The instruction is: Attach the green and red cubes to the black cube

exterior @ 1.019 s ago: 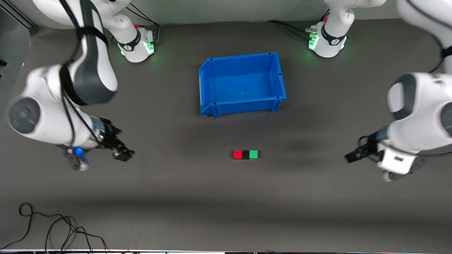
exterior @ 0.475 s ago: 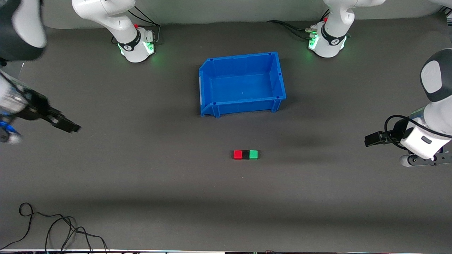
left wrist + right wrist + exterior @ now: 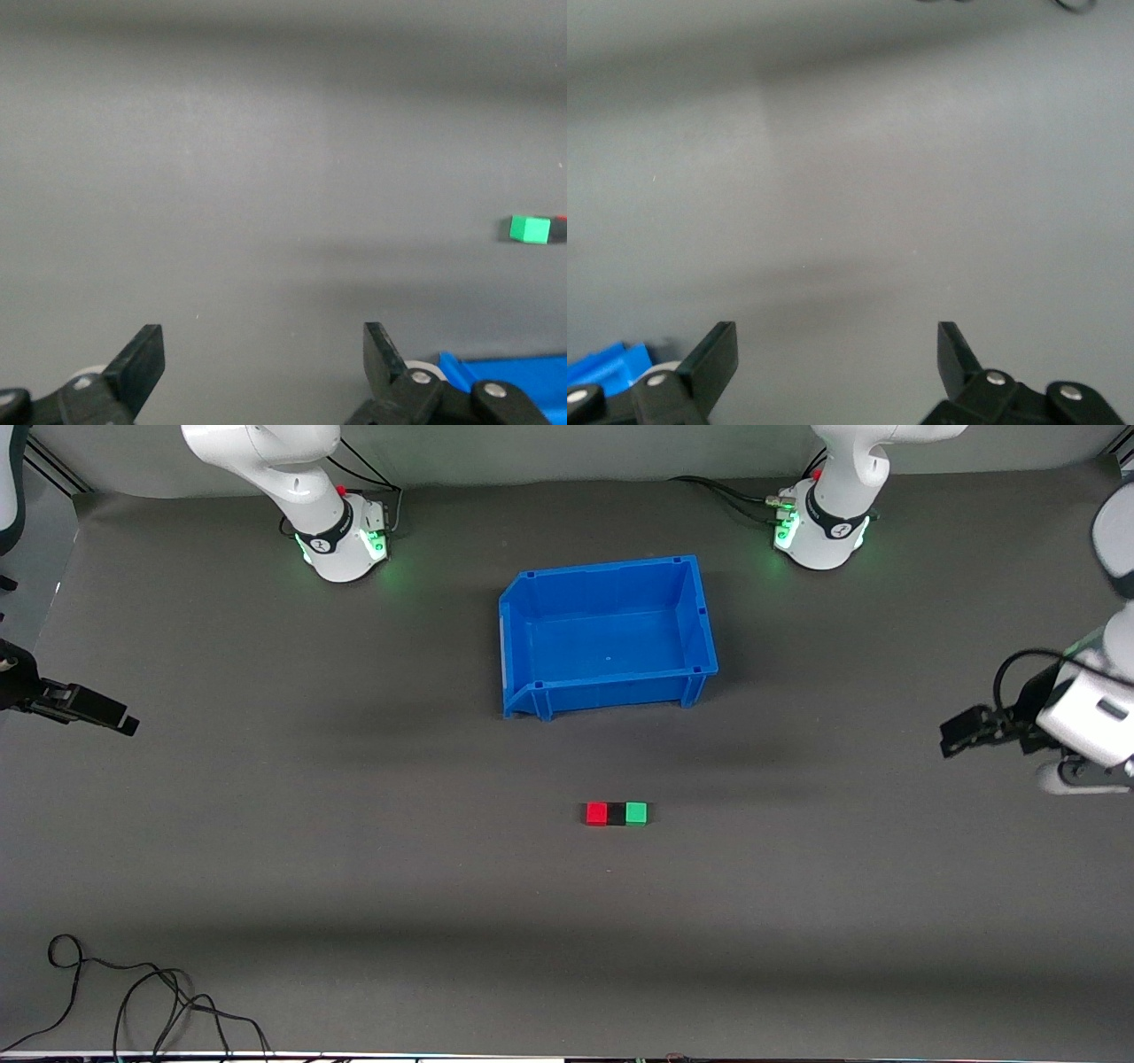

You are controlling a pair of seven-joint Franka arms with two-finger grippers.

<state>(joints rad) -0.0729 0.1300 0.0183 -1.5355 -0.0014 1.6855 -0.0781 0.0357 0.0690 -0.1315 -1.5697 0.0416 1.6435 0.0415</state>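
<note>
The red cube (image 3: pixel 597 813), the black cube (image 3: pixel 617 813) and the green cube (image 3: pixel 636 813) lie in one touching row on the dark mat, black in the middle, nearer to the front camera than the blue bin. My left gripper (image 3: pixel 955 737) hangs open and empty over the left arm's end of the table. My right gripper (image 3: pixel 120 721) hangs open and empty over the right arm's end. The left wrist view shows the green cube (image 3: pixel 530 229) far off from its open gripper (image 3: pixel 264 343). The right wrist view shows its open gripper (image 3: pixel 836 343) over bare mat.
An empty blue bin (image 3: pixel 611 691) stands mid-table between the cubes and the arm bases; its corner shows in the left wrist view (image 3: pixel 505 381) and the right wrist view (image 3: pixel 602 367). Black cables (image 3: pixel 133 992) lie at the front edge toward the right arm's end.
Both arms have drawn away from the middle toward their own ends of the table. The three cubes have not moved.
</note>
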